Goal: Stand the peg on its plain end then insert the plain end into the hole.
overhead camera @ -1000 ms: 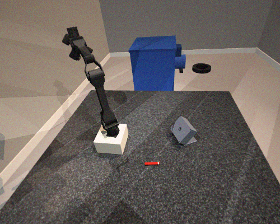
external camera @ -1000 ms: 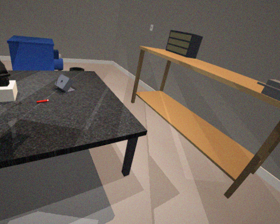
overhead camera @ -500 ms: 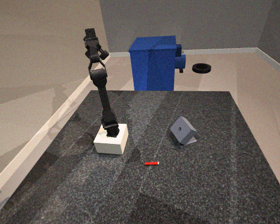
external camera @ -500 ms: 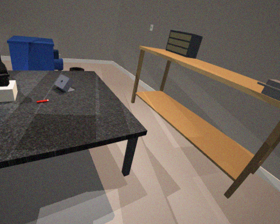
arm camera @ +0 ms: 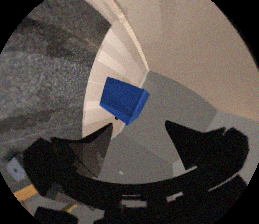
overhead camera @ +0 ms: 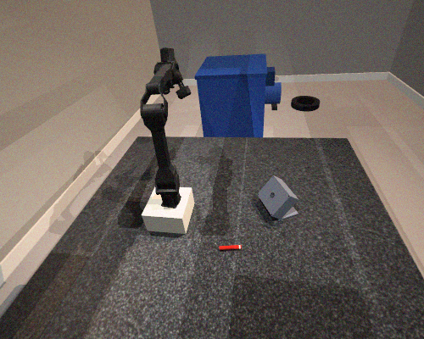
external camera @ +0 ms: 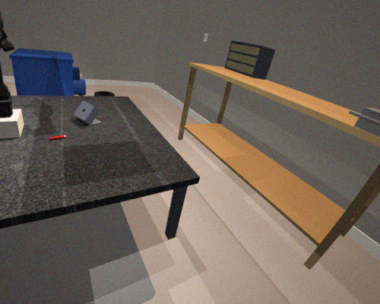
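The red peg lies on its side on the dark table. Its white-banded end points right and its plain end points left, toward the robot's side. The grey sloped panel stands farther back and to the right of the peg, with its hole facing up and left. My gripper is wide open and empty, raised high above the table and far from peg and panel. The peg does not show in the wrist view.
The arm stands on a white base block, left of the peg and panel. Behind the table is a blue cabinet. A wooden shelf bench stands by the wall at right.
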`<action>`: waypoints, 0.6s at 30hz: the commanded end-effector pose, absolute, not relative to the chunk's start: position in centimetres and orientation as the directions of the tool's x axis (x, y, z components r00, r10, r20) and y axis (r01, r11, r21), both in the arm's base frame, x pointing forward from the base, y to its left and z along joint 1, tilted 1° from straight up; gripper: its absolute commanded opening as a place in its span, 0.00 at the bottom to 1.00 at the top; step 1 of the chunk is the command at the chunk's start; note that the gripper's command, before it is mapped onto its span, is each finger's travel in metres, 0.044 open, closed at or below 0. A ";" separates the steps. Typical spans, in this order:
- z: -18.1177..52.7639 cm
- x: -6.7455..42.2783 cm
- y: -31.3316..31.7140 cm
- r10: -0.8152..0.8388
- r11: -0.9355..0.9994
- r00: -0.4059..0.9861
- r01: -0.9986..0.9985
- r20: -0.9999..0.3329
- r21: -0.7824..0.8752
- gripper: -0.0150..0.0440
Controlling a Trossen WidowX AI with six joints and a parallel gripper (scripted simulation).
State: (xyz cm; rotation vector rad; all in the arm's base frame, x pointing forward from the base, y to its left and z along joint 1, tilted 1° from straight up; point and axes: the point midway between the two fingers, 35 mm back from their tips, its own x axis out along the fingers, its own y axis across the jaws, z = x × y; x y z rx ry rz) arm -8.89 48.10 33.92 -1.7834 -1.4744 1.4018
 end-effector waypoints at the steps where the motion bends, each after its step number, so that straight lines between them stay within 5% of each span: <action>1: 32.4 -5.1 48.5 0.889 -0.416 -0.015 0.394 -0.459 -0.820 1.00; 18: 26.4 10.6 45.8 0.753 -0.631 0.253 0.021 -0.607 -0.775 1.00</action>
